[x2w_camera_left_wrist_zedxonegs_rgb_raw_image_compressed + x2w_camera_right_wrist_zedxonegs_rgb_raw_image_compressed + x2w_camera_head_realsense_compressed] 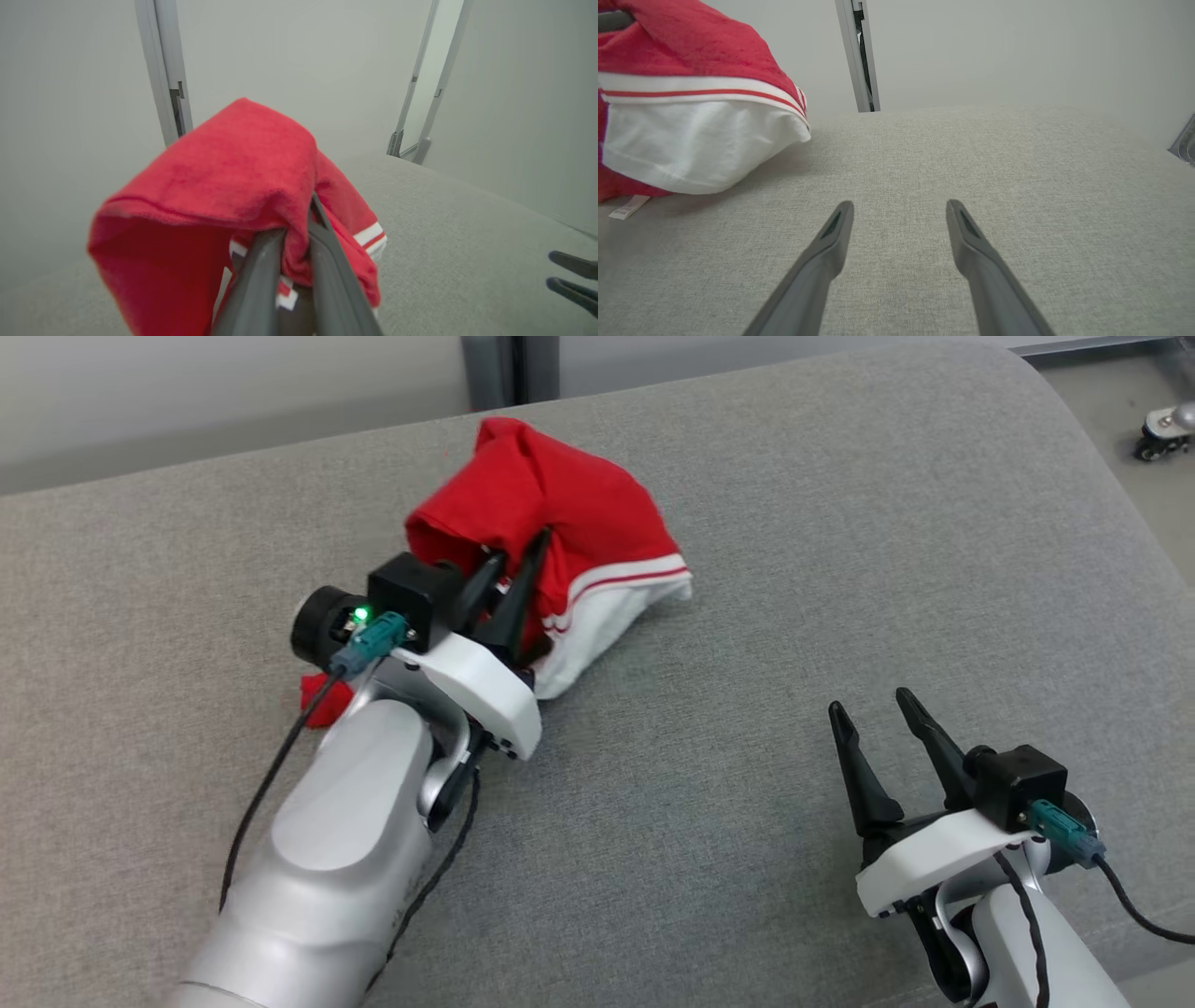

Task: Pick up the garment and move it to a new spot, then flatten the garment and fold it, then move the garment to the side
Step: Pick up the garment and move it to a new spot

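The garment (560, 523) is red with white stripes and a white panel, bunched up on the grey cushion (747, 663). My left gripper (518, 555) is shut on a fold of it, lifting the upper part; its lower white edge still touches the cushion. In the left wrist view the red cloth (224, 186) drapes over my two fingers (261, 280), which pinch a fold between them. My right gripper (868, 709) stands open over bare cushion at the lower right, apart from the garment (691, 130), which lies to its upper left in the right wrist view. Nothing is between its fingers (831, 233).
The grey cushion's far edge (709, 383) runs along the top, with a pale wall and a metal post (509, 369) behind. A small wheel (1162, 434) stands on the floor at the top right. A white label (628, 207) hangs from the garment.
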Available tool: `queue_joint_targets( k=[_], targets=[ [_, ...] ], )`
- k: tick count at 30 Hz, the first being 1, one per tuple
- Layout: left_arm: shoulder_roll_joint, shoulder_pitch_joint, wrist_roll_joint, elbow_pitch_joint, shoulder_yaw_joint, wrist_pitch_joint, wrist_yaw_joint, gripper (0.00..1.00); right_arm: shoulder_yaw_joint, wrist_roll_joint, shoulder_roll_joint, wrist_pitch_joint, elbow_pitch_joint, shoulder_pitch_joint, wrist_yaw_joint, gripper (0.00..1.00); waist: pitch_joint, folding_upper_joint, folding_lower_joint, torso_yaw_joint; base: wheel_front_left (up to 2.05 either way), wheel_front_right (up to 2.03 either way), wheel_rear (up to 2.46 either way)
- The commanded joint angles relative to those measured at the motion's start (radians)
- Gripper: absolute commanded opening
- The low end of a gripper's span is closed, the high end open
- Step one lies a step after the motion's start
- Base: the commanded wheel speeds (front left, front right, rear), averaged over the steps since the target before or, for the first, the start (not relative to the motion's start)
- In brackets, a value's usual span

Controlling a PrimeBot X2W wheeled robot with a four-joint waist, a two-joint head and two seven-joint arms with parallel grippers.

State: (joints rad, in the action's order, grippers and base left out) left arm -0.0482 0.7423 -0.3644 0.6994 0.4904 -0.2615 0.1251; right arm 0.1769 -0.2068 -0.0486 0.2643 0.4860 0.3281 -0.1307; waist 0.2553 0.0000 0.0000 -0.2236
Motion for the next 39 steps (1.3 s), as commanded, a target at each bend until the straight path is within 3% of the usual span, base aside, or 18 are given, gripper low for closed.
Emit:
queue_joint_targets(
  k=[1,5,8,10,17,24,39],
  targets=[
    [-0.005,-0.010,-0.018,-0.018,0.031,-0.005,-0.008,0.00,0.004,-0.008,-0.004,0.000,-0.002,-0.007,0.000,1.00,0.000,0.0000,0.0000,-0.013,0.00,0.00,0.00],
    [-0.006,-0.017,-0.054,-0.053,0.134,-0.005,-0.049,0.00,0.007,-0.016,-0.005,0.000,-0.005,-0.008,0.000,1.00,-0.001,0.0000,0.0000,-0.030,0.00,0.00,0.00],
    [-0.007,-0.028,-0.079,-0.054,0.157,-0.005,-0.080,0.00,0.006,-0.017,-0.004,0.000,-0.008,-0.009,0.000,1.00,-0.002,0.0000,0.0000,-0.033,0.00,0.00,0.00],
    [-0.005,-0.037,-0.084,-0.044,0.164,-0.005,-0.095,1.00,0.000,-0.016,-0.004,0.000,-0.010,-0.012,0.000,1.00,-0.004,0.0000,0.0000,-0.029,0.00,0.00,0.00],
    [-0.018,-0.119,-0.011,-0.043,0.090,-0.005,-0.149,1.00,-0.016,-0.004,-0.005,0.000,-0.019,-0.025,0.000,1.00,-0.032,0.0000,0.0000,0.009,0.00,0.00,0.00],
    [-0.028,-0.282,0.050,-0.139,-0.084,-0.005,-0.186,1.00,-0.031,0.006,-0.005,0.000,-0.027,-0.036,0.000,1.00,-0.080,0.0000,0.0000,0.056,0.00,0.00,0.00],
    [-0.012,-0.567,0.140,-0.265,-0.378,-0.004,-0.187,1.00,-0.038,0.024,-0.005,0.000,-0.003,-0.094,0.000,1.00,-0.179,0.0000,0.0000,0.124,0.00,0.00,0.00]
  ],
)
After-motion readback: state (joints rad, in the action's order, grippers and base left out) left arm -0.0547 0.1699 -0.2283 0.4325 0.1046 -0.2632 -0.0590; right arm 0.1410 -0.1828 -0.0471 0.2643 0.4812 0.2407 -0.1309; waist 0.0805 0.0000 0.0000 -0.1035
